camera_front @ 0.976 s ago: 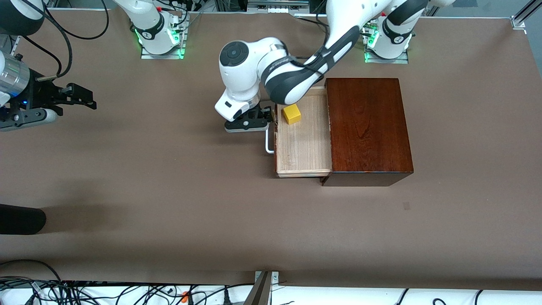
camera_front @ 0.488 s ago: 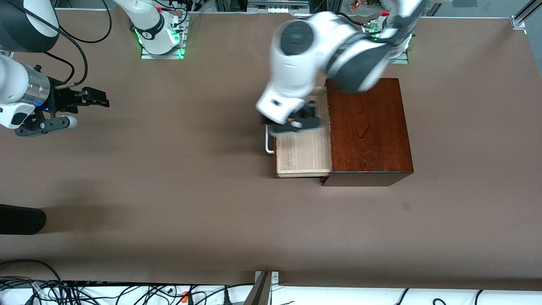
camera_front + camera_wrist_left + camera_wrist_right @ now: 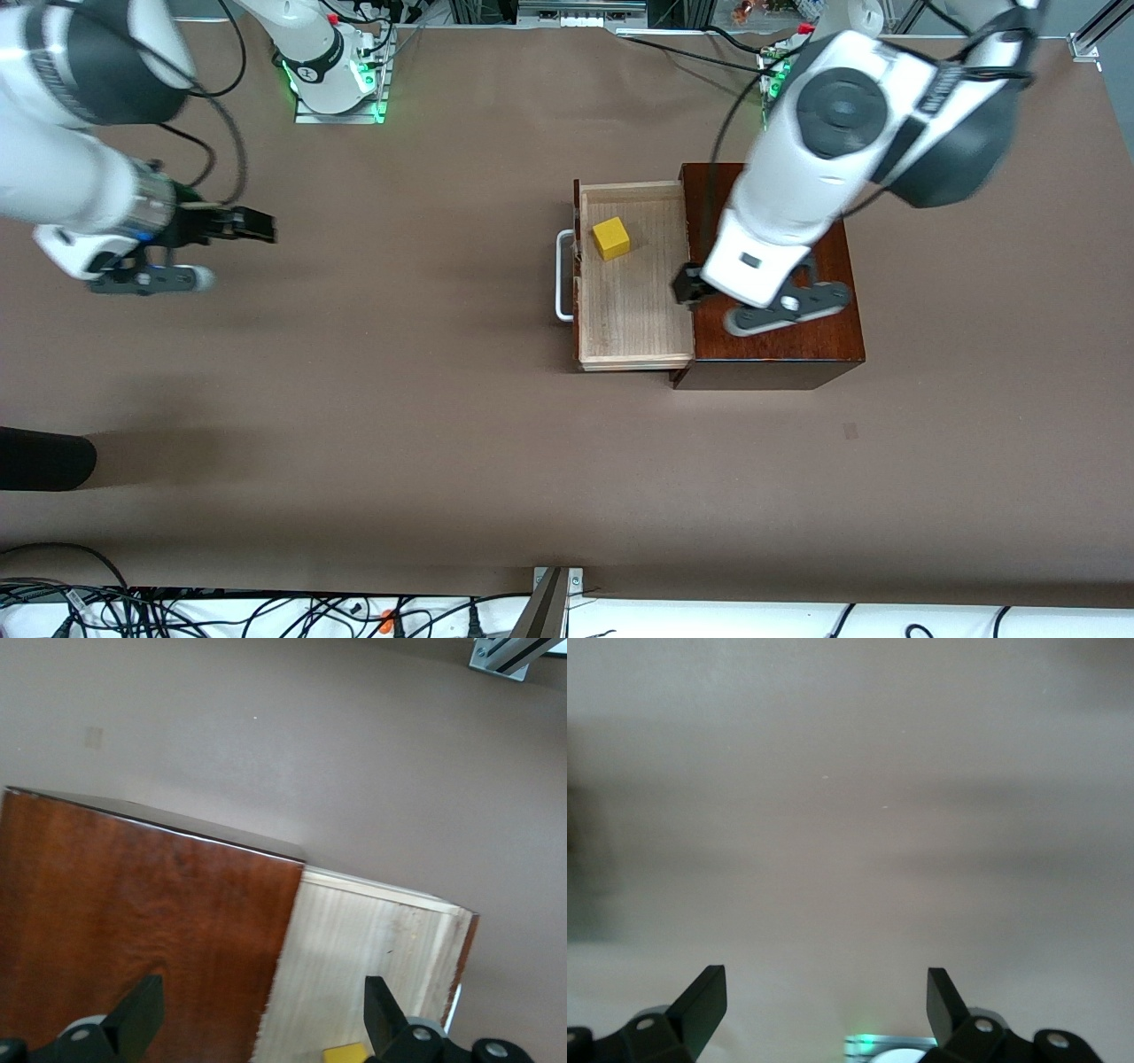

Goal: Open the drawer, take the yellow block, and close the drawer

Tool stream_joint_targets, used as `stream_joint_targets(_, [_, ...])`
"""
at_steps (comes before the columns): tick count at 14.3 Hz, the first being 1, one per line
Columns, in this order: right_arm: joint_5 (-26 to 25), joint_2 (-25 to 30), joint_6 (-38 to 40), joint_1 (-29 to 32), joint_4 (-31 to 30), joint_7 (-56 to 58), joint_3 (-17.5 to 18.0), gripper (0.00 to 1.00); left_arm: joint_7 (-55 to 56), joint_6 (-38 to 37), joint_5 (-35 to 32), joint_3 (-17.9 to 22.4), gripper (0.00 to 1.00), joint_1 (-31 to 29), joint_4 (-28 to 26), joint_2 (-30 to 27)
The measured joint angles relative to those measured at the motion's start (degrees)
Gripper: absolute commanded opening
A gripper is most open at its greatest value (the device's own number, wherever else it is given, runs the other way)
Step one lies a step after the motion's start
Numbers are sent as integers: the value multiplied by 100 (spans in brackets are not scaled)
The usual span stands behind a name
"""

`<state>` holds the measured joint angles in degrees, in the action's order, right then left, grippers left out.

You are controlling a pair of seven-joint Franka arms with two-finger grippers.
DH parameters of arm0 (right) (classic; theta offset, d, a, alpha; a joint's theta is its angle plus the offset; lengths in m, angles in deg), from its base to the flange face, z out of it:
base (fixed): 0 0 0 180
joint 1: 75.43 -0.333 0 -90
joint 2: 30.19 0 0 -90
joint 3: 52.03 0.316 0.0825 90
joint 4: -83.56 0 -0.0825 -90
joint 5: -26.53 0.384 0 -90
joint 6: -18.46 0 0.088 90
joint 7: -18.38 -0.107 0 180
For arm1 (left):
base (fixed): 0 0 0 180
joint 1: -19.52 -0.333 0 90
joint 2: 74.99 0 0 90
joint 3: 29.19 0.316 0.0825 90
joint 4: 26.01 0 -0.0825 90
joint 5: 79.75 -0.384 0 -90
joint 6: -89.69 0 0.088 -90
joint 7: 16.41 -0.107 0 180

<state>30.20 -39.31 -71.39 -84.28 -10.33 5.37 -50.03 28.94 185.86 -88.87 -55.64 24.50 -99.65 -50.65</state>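
The drawer (image 3: 633,292) stands pulled out of the dark mahogany box (image 3: 771,354), its white bar handle (image 3: 563,275) toward the right arm's end. The yellow block (image 3: 611,238) lies in the pale tray, in the part farther from the front camera. My left gripper (image 3: 695,289) hangs open and empty over the seam between box top and tray. In the left wrist view the left gripper (image 3: 263,1028) spans box top (image 3: 133,930) and tray (image 3: 372,948), with the block (image 3: 345,1052) at the frame's edge. My right gripper (image 3: 252,224) is open over bare table; the right wrist view shows the right gripper (image 3: 824,1005) empty.
Both arm bases (image 3: 335,80) with green lights stand along the table's edge farthest from the front camera. Cables (image 3: 177,611) run along the nearest edge. A dark rounded object (image 3: 44,458) juts in at the right arm's end. Brown table (image 3: 399,399) surrounds the box.
The left arm has left the drawer handle, risen and swung over the box. The right gripper has moved toward the middle of the table. The drawer stays open with the block inside.
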Motion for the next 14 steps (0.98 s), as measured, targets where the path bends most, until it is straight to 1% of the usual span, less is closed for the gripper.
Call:
stream_joint_targets(1, [0,-50,-89,-228,0,-499,7,100,-271,-104,165,174,100,-58,-2,-103])
stream_joint_targets(2, [0,-99,-190,-462,0,-1016,14,100,-630,-224,387,490,100,-45,-10,-246])
stream_joint_targets(4, [0,-164,-361,-896,1,-2052,23,100,-1470,-521,851,1270,100,60,-100,-625])
stream_joint_targets(6, [32,-207,-550,-1299,2,-3141,28,100,-2334,-718,1059,1958,100,148,-394,-1113])
stream_joint_targets(7, [142,-229,-648,-1473,4,-3700,29,100,-2681,-770,1085,2178,100,159,-585,-1347])
stream_joint_targets(10, [695,-363,-1028,-1925,149,-5293,32,100,-3599,-805,1097,2645,100,186,-1265,-1986])
stream_joint_targets(12, [797,-582,-1251,-2261,448,-6382,34,100,-3980,-798,1098,2827,100,186,-1624,-2264])
stream_joint_targets(14, [812,-926,-1592,-2643,787,-7527,38,100,-4093,-781,1098,2877,100,186,-1757,-2368])
